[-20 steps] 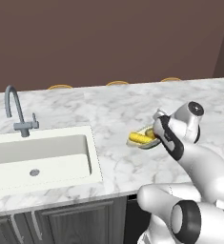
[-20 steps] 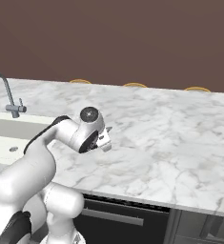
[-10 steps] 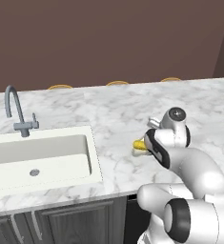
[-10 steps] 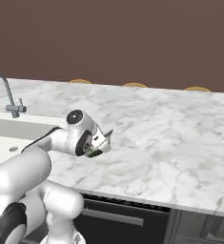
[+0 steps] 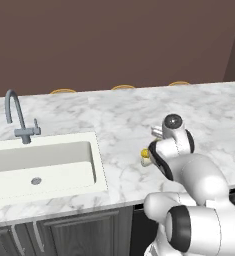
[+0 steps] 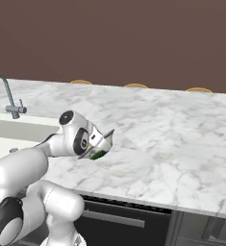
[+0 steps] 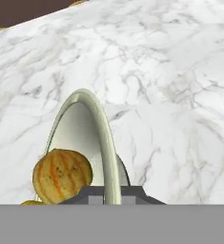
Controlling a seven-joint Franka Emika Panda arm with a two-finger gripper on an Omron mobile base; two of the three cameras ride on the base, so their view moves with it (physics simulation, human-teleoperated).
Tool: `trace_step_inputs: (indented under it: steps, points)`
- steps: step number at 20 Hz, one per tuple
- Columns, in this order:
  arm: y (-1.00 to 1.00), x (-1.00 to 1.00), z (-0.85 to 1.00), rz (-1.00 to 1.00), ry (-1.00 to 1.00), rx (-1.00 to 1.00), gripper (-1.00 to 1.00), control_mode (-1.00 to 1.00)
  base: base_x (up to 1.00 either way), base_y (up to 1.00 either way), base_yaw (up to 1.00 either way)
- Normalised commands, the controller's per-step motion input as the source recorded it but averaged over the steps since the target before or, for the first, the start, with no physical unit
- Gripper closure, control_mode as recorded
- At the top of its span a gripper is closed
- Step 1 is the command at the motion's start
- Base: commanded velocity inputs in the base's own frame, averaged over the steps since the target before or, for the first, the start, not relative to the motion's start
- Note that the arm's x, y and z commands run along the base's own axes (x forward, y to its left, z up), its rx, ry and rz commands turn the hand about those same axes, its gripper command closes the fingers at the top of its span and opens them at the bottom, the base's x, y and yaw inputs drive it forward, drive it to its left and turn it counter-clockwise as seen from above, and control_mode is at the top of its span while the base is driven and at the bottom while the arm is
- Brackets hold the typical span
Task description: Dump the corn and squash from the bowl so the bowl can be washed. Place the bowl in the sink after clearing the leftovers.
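Observation:
My gripper (image 7: 112, 195) is shut on the thin green rim of the pale bowl (image 7: 80, 138), which stands tipped up on edge over the marble counter. The round striped squash (image 7: 62, 176) rests against the bowl's inner wall at the lower left. A sliver of the yellow corn (image 7: 31, 202) peeks out below it. From the left base, the corn (image 5: 145, 153) sticks out beside the gripper (image 5: 153, 156), and the hand hides most of the bowl. From the right base, the tilted bowl (image 6: 100, 148) juts from the gripper (image 6: 96, 144).
The white sink (image 5: 44, 162) with its grey faucet (image 5: 16, 117) lies to the left of the arm; its basin (image 6: 18, 130) and faucet (image 6: 6, 96) also appear at the left in the right base view. Marble counter (image 5: 124, 115) spreads around the bowl.
The hand has rolled and sunk a little toward the counter's front, tipping the bowl steeper. The bowl, open to the left base view before, is now mostly hidden behind the hand.

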Motion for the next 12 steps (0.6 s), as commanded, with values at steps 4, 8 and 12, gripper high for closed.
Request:
trace_step_inputs:
  steps: [4,8,12]
  points:
    - [0.06,0.00,0.00,0.00,0.04,-0.22,1.00,-1.00,0.00,0.00,0.00]
    - [0.01,-0.07,0.12,0.00,0.00,-0.11,1.00,-1.00,0.00,0.00,0.00]
    - [0.00,-0.18,0.16,0.00,0.00,-0.09,1.00,-1.00,0.00,0.00,0.00]
